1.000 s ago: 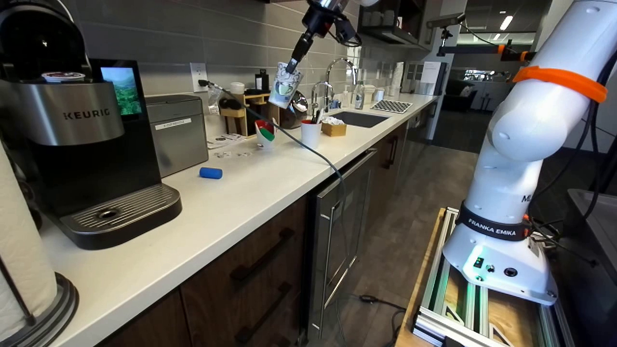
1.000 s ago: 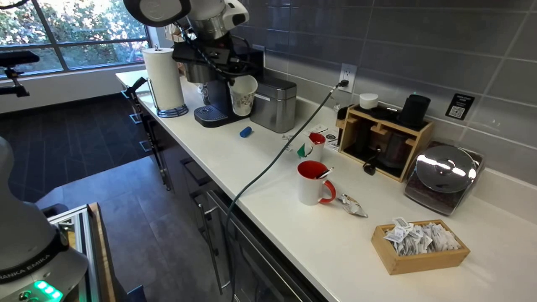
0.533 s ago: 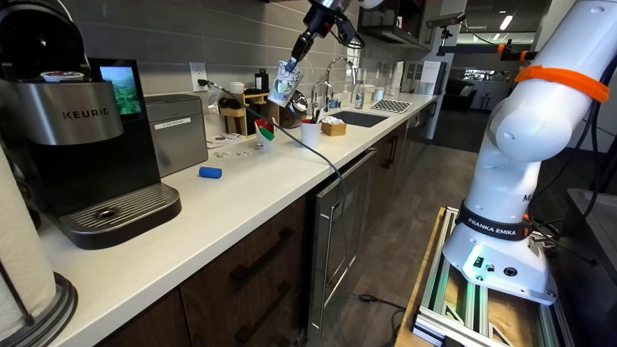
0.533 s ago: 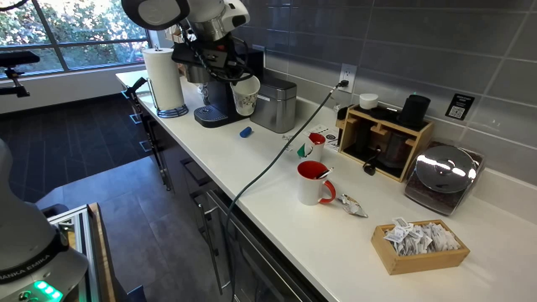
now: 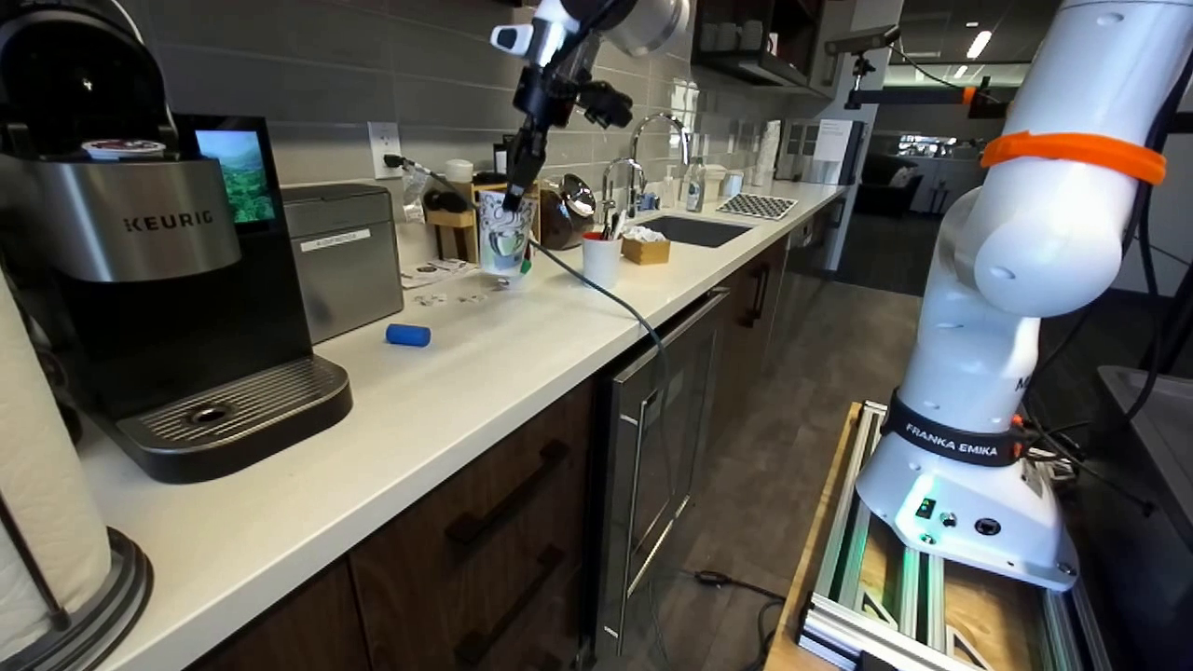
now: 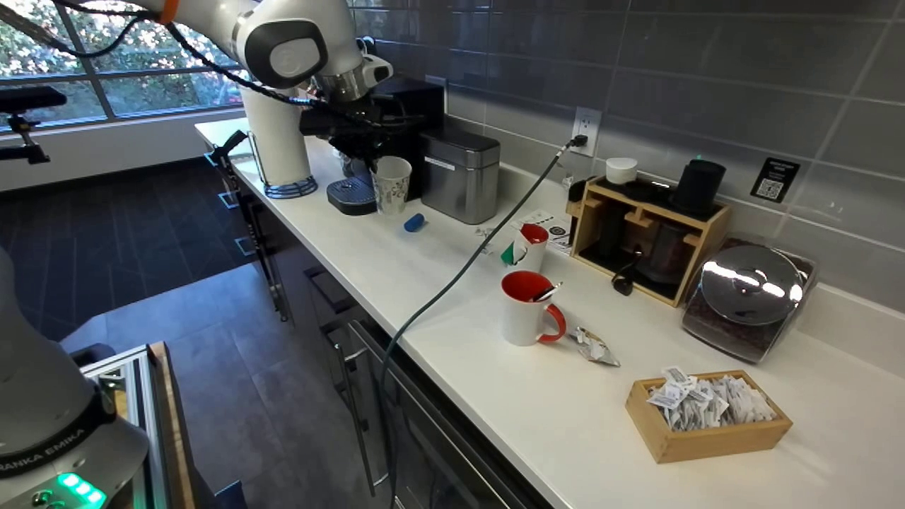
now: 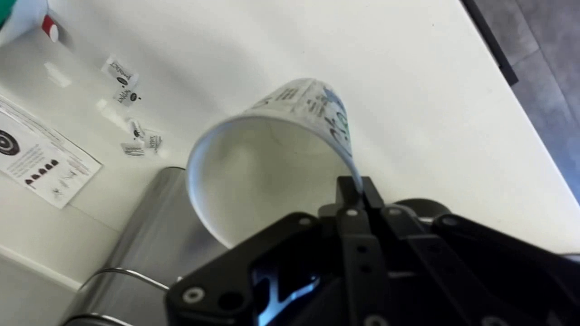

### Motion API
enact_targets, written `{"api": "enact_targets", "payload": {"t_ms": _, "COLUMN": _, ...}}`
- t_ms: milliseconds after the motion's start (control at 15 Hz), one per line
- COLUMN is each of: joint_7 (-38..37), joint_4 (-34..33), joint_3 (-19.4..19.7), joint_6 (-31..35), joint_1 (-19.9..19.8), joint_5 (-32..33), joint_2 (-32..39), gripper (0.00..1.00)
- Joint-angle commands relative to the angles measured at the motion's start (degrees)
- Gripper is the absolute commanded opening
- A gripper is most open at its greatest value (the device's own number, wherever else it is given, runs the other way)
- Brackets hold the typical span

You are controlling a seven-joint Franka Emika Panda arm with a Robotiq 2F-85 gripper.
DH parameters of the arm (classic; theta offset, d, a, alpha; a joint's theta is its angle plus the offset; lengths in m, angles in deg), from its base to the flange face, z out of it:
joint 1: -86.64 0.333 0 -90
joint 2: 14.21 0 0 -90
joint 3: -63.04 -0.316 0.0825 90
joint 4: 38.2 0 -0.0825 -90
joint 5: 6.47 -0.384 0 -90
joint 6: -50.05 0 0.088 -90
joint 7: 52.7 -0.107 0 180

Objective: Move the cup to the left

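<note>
The small white cup (image 5: 504, 244) with bluish printed marks hangs above the counter, close to upright. It also shows in an exterior view (image 6: 391, 185) in front of the coffee machine, left of the blue cylinder. My gripper (image 5: 514, 199) is shut on the cup's rim from above. In the wrist view the fingertips (image 7: 360, 192) pinch one side of the rim, and the open mouth of the cup (image 7: 267, 172) faces the camera. In an exterior view the fingertips are hard to make out against the dark machine.
The coffee machine (image 5: 233, 410), metal bin (image 5: 345, 261) and blue cylinder (image 5: 408, 335) stand on the counter (image 5: 447, 391). A cable (image 6: 459, 272) crosses the counter. Red-and-white mugs (image 6: 522, 318), a wooden organizer (image 6: 640, 233) and a packet box (image 6: 707, 442) stand farther along.
The cup, still held, has moved down and to the left in both exterior views. It has turned from tilted to nearly upright. The arm has moved with it.
</note>
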Motion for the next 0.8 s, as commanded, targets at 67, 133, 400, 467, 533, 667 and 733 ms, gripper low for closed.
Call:
{"api": "enact_targets", "payload": {"t_ms": 67, "joint_7": -1.91, "joint_4": -3.19, "joint_3": -2.71, "joint_6": 3.87, "joint_1": 0.62, "joint_5": 12.60, "joint_2": 8.11, "gripper": 0.01}}
{"api": "enact_targets", "payload": {"t_ms": 133, "joint_7": -2.37, "joint_4": -4.00, "joint_3": -2.91, "joint_6": 4.94, "joint_1": 0.43, "joint_5": 15.07, "joint_2": 9.84, "gripper": 0.01}}
{"api": "enact_targets", "payload": {"t_ms": 400, "joint_7": -1.96, "joint_4": -8.37, "joint_3": -3.18, "joint_6": 7.73, "joint_1": 0.13, "joint_5": 17.26, "joint_2": 15.91, "gripper": 0.01}}
{"api": "enact_targets", "payload": {"t_ms": 467, "joint_7": -1.83, "joint_4": -9.35, "joint_3": -3.37, "joint_6": 7.92, "joint_1": 0.04, "joint_5": 16.75, "joint_2": 17.16, "gripper": 0.01}}
{"api": "enact_targets", "payload": {"t_ms": 533, "joint_7": -1.78, "joint_4": -10.23, "joint_3": -3.52, "joint_6": 8.10, "joint_1": -0.05, "joint_5": 16.63, "joint_2": 18.20, "gripper": 0.01}}
{"api": "enact_targets", "payload": {"t_ms": 667, "joint_7": -1.25, "joint_4": -11.84, "joint_3": -3.81, "joint_6": 8.51, "joint_1": -0.48, "joint_5": 15.78, "joint_2": 20.53, "gripper": 0.01}}
{"api": "enact_targets", "payload": {"t_ms": 733, "joint_7": -1.25, "joint_4": -12.44, "joint_3": -3.94, "joint_6": 8.59, "joint_1": -0.69, "joint_5": 15.55, "joint_2": 21.26, "gripper": 0.01}}
